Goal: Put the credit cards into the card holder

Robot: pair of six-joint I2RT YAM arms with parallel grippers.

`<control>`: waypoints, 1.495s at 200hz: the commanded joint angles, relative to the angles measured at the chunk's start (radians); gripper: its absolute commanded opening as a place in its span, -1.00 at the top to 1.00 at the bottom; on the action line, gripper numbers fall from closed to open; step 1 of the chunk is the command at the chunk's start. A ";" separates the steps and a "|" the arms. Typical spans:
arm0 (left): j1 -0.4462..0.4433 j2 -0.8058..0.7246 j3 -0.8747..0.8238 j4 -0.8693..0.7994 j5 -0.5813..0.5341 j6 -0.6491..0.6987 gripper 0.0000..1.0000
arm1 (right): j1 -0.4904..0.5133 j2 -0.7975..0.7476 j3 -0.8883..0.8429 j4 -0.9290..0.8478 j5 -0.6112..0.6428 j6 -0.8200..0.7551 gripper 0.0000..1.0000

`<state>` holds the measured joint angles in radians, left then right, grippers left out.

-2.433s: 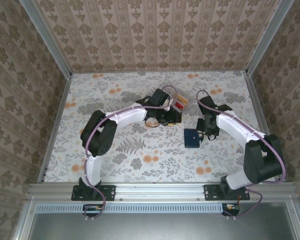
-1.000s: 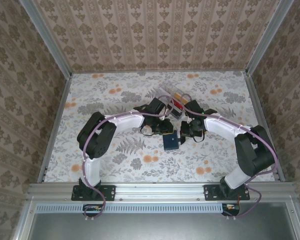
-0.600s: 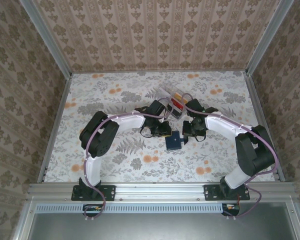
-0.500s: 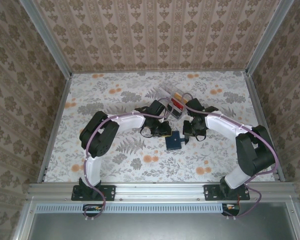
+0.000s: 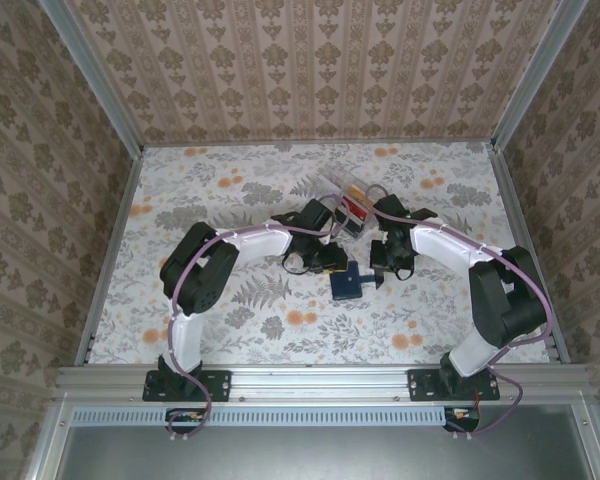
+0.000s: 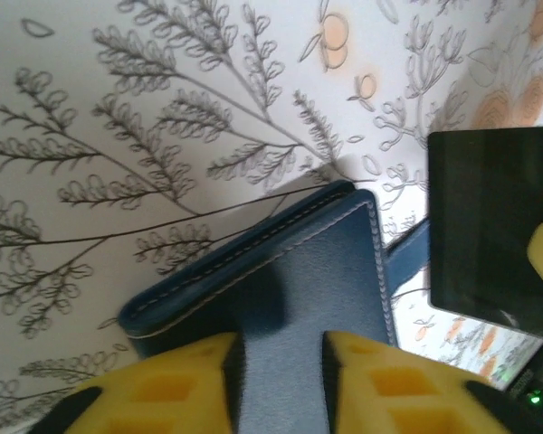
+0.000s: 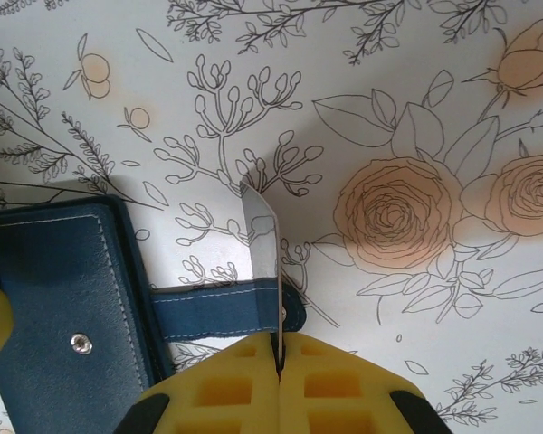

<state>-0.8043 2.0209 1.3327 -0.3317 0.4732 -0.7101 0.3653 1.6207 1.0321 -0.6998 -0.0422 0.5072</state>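
Low in the middle of the overhead view, the wallet (image 5: 347,284) lay flat on the flowered table (image 5: 210,180). The left claw (image 6: 281,348) sat over it, fingers partly apart, with blue leather showing in the gap and nothing pinched that we could see. The right claw (image 7: 279,348) was clamped tight on a grey card (image 7: 262,237), which stood on edge over the wallet's tab (image 7: 219,310). Farther back, we spotted a clear box (image 5: 332,184) holding red and orange cards (image 5: 356,208).

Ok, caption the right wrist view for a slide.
Right fingers pinch a card edge-on over the strap of the navy wallet.
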 commanded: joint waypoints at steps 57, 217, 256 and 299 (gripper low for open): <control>-0.099 0.022 0.251 -0.442 -0.401 0.065 -0.62 | -0.001 -0.013 -0.128 0.095 -0.094 0.071 1.00; -0.161 0.164 0.349 -0.577 -0.489 -0.057 -0.94 | -0.036 -0.019 -0.212 0.157 -0.102 0.090 1.00; -0.159 0.142 0.344 -0.599 -0.534 -0.061 -0.83 | -0.038 -0.016 -0.223 0.186 -0.077 0.100 1.00; -0.160 0.142 0.340 -0.613 -0.537 -0.084 -0.67 | -0.038 -0.009 -0.230 0.199 -0.084 0.105 1.00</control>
<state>-0.9615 2.1609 1.6882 -0.8852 -0.0345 -0.7681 0.3286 1.5749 0.8520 -0.4377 -0.1917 0.6025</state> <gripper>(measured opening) 0.860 0.056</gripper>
